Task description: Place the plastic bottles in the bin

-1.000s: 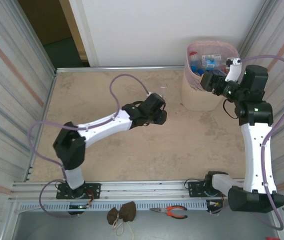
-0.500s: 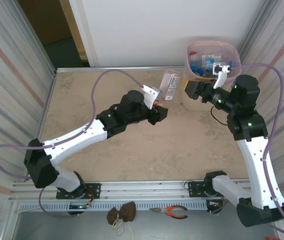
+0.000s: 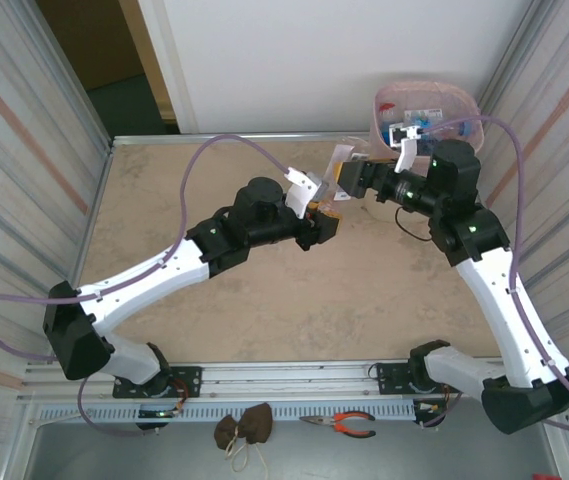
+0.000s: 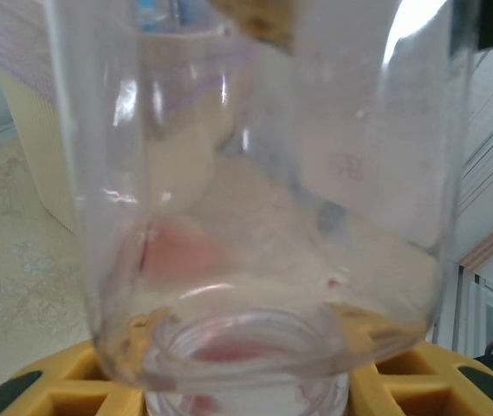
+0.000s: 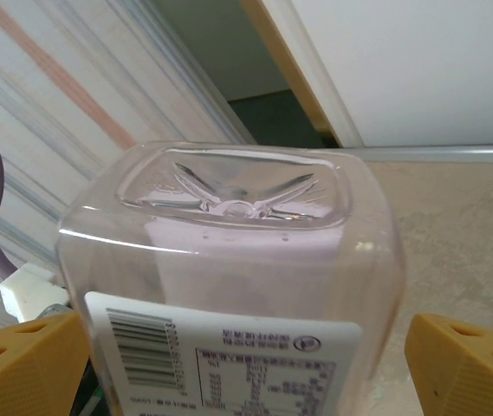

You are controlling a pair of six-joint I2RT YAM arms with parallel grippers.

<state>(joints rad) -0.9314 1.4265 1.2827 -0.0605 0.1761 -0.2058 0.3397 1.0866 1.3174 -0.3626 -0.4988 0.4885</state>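
We see the left gripper [image 3: 324, 207] clamped on the neck of a clear bottle [image 3: 341, 158], held just left of the bin [image 3: 432, 87] (other bottles [image 3: 416, 125] already lie inside it). The right gripper [image 3: 352, 176] stands between bin and bottle, its yellow fingers [image 5: 21, 364] spread wide either side of the bottle's base; we cannot tell whether they touch it.

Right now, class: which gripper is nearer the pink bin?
Right. The right gripper is just beside the bin; the left gripper lies farther off toward the table's middle.
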